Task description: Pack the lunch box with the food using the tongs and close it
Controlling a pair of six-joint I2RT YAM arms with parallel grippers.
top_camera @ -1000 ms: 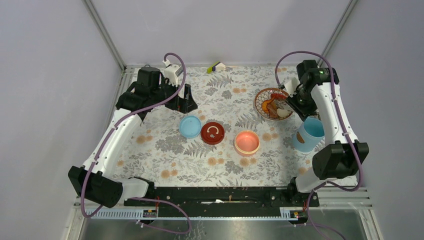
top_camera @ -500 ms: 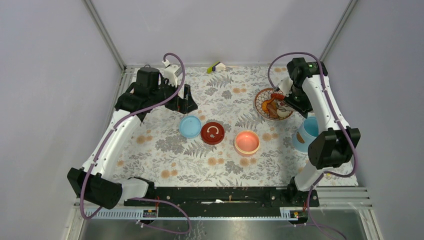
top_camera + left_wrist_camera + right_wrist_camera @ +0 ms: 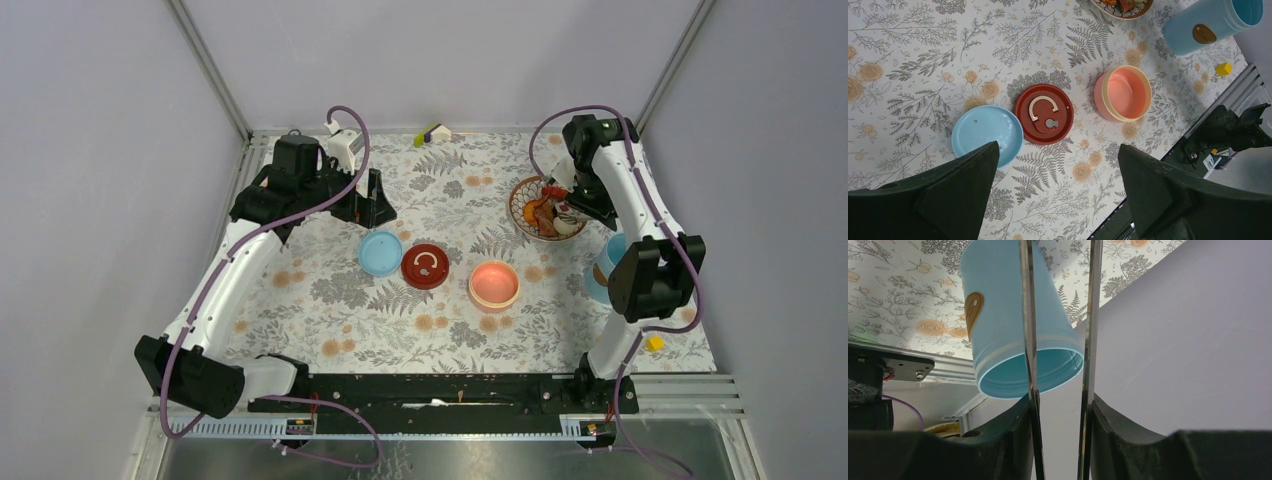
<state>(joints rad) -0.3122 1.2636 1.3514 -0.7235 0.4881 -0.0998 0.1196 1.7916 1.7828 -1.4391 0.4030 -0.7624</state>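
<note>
1. Bench (image 3: pixel 330 310) with a flower-pattern cover carries all the things. A small yellow cube (image 3: pixel 654 343) lies near its front right corner, well apart from the other things.
2. Farther in, a little right of the middle, the salmon-pink bowl (image 3: pixel 494 285) stands open.
3. To the left of the bowl a dark red lid (image 3: pixel 425 266) with a pale C-shaped handle lies flat. The light-blue disc (image 3: pixel 380 253) lies just beside it on the left. I cannot tell if their edges touch.
4. At the right side the light-blue shell (image 3: pixel 606 272) appears to stand upright with its open mouth on top. In the top view the right arm hides part of it. A brown strap end sits on its wall.
5. Behind the shell is the patterned dish (image 3: pixel 527 196), and the food (image 3: pixel 548 212) is in it: a white oval and some orange and dark red-brown pieces.
6. The right gripper (image 3: pixel 573 204) hangs over this dish, clamped on the tongs (image 3: pixel 1027 315). In the right wrist view the two thin metal arms run out between its fingers with a gap between them. Their tips are outside that view. The top view is too small to tell if they touch the food.
7. The left gripper (image 3: pixel 1056 147) hangs over the far left part of the bench with its jaws wide apart, and it holds nothing.
8. At the far edge lies a small yellow-green object (image 3: pixel 433 132).
</note>
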